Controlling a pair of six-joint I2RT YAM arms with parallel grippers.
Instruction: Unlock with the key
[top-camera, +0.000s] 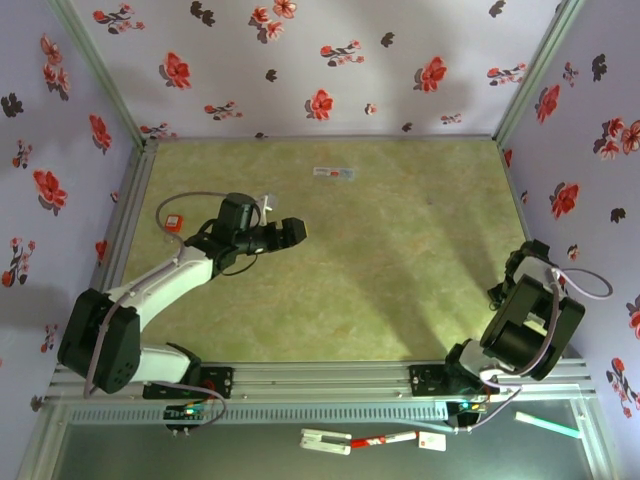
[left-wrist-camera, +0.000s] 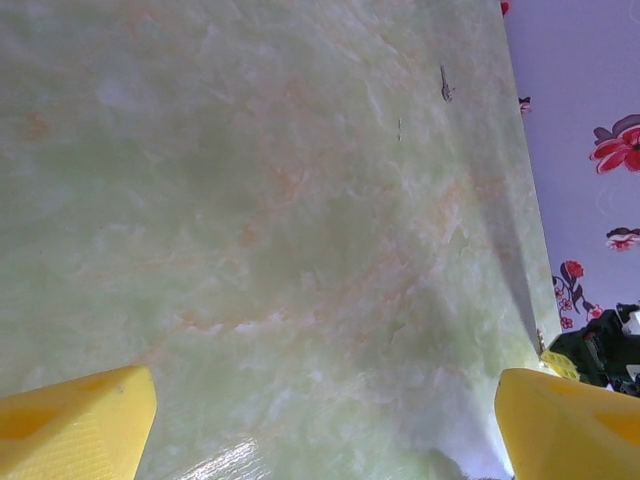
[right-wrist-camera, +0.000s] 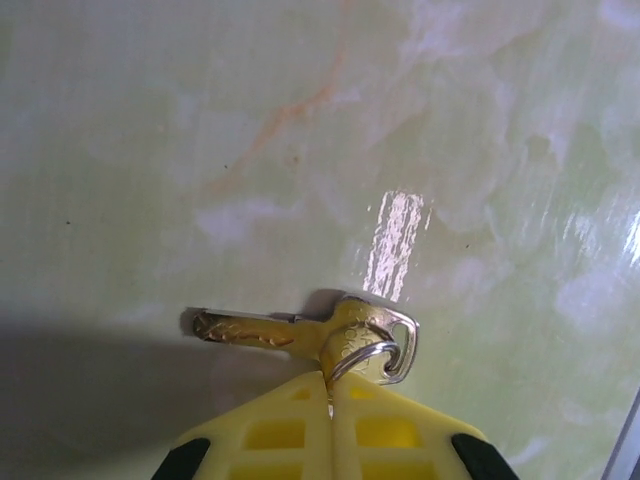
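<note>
A brass-coloured metal key (right-wrist-camera: 245, 328) lies flat on a glossy tabletop of pale green marbled material (right-wrist-camera: 150, 150), seen close up from the right wrist camera. Its slim, grooved blade points left. Its rounded head, to the right, has a thin silver split ring (right-wrist-camera: 378, 352) threaded through its hole. A narrow dark shadow outlines the blade tip, and a bright streak of reflected light sits on the table just above the head.

The right gripper (right-wrist-camera: 330, 385) has its two yellow plastic fingers (right-wrist-camera: 270, 430) pressed together with no gap, pinching the ring at the near edge of the key's head.

In the overhead view, the right arm (top-camera: 520, 335), black, is folded low at the near right corner of the table, close to the right wall. That puts the key in this corner.

The left arm (top-camera: 170, 275), white and black, reaches from its near left base toward the middle of the table. From the left wrist camera, the left gripper (left-wrist-camera: 320, 425) is spread wide and holds nothing, with bare tabletop between its yellow fingers.

A small orange-red object (top-camera: 172, 221) sits near the table's left edge, and a small pale strip with red marks (top-camera: 333, 173) lies near the far edge. What either one is cannot be told. Lilac walls printed with red and dark flowers (top-camera: 320, 60) enclose the table.
</note>
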